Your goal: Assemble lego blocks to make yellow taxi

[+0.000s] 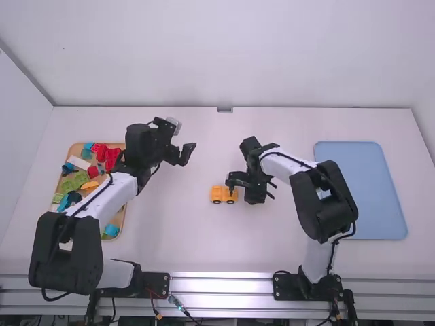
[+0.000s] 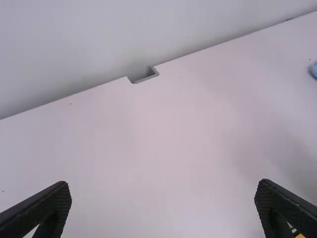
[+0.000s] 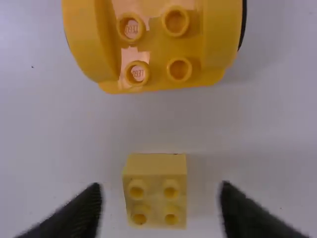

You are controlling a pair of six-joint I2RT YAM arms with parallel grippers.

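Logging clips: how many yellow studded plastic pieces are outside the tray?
2: a car base beside the right gripper, a small block between its open fingers; more may be hidden.

The left arm (image 1: 105, 195) and right arm (image 1: 288, 167) are bent, both with jaws apart.

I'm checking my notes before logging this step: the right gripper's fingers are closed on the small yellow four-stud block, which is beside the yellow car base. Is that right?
Not quite. The right gripper is open, with a gap on each side of the small yellow block, as the right wrist view shows. The block is indeed beside the yellow car base.
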